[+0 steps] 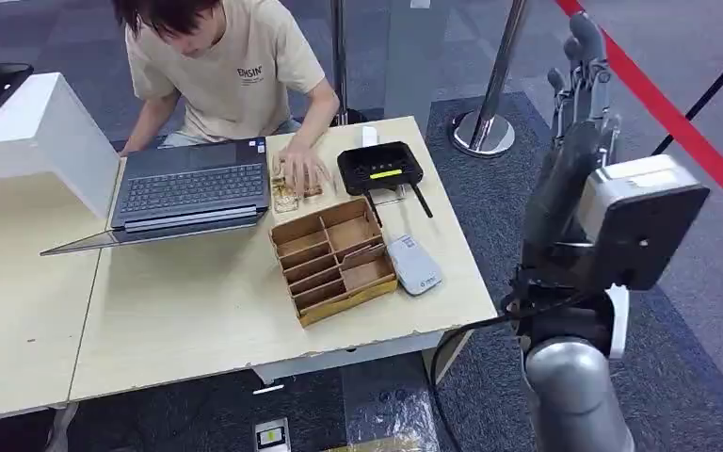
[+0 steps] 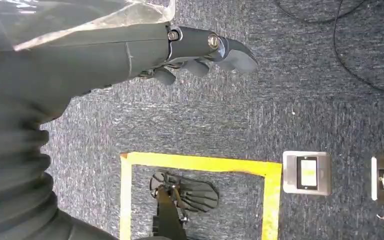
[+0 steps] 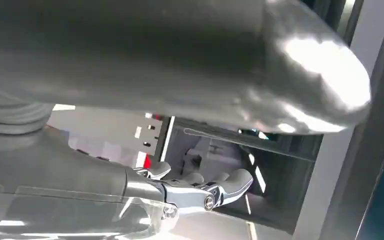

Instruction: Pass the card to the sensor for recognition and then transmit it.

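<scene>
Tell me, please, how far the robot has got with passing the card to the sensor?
Nothing looks done yet. The right hand is raised beside the table, fingers up and holding nothing; the left hand hangs over the carpet, also without a card. A person's hand rests on the wooden pieces by the laptop. I cannot tell which item is the card. Picking it up, presenting it to the black reader and handing it on all remain.

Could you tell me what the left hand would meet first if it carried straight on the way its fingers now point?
Probably the carpet: the left hand hangs empty above the floor, with nothing visible ahead of its fingers. Depth is hard to judge.
</scene>
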You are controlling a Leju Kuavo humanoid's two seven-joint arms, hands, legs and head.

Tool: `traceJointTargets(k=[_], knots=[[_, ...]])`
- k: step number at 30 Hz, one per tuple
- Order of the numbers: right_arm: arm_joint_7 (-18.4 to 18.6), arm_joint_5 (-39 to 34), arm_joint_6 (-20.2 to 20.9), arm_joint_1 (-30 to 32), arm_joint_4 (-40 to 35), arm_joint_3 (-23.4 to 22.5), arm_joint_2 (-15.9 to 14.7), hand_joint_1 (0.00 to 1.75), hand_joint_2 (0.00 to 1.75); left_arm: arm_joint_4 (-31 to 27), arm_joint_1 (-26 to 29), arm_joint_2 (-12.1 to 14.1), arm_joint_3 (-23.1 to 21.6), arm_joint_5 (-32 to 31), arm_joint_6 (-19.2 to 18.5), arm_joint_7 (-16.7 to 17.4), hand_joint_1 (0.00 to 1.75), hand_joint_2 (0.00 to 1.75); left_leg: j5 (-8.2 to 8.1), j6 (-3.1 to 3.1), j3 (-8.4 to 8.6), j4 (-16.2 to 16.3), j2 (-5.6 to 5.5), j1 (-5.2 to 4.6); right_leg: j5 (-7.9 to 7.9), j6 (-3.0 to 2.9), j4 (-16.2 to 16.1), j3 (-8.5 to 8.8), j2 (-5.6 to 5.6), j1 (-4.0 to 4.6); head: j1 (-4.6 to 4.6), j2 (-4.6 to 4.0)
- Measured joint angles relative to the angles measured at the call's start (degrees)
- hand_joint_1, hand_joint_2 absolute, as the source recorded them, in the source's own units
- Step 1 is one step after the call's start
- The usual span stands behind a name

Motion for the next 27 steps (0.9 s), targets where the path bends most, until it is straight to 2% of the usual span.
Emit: traceJointTargets(k=[9,15,25,27], knots=[[0.92,-5.97,-1.60,-1.19,0.96,0.39,-0.09,0.00,0.00,0.00,-0.21,0.31,0.09,0.57,0.17,0.00,0.00,1.75,0.00,0.00,0.00,0.00,0.00,0.00,0.00,0.00,0.00,0.01,0.00,0.00,0.00,0.00],[0.85,-5.70,-1.64,-1.43,1.84,0.59,-0.26,0.00,0.00,0.00,-0.50,0.57,0.15,0.70,0.17,0.04,0.00,1.75,0.00,0.00,0.00,0.00,0.00,0.00,0.00,0.00,0.00,0.00,0.00,0.00,0.00,0.00],[1.36,-7.26,3.87,-1.61,3.59,1.42,-2.06,0.00,0.00,0.00,-0.69,0.81,0.57,0.76,0.09,-0.11,0.00,1.75,0.00,0.00,-0.01,0.00,-0.01,0.00,0.00,0.00,-0.01,0.00,0.00,0.00,0.02,0.00],[0.05,-6.70,5.00,-0.69,4.54,1.57,-2.69,0.00,0.00,0.00,-0.64,0.83,0.57,0.63,-0.04,-0.11,0.00,1.75,0.00,0.00,-0.02,0.00,-0.03,0.00,0.00,0.00,-0.01,0.00,-0.01,0.00,0.02,0.00]])
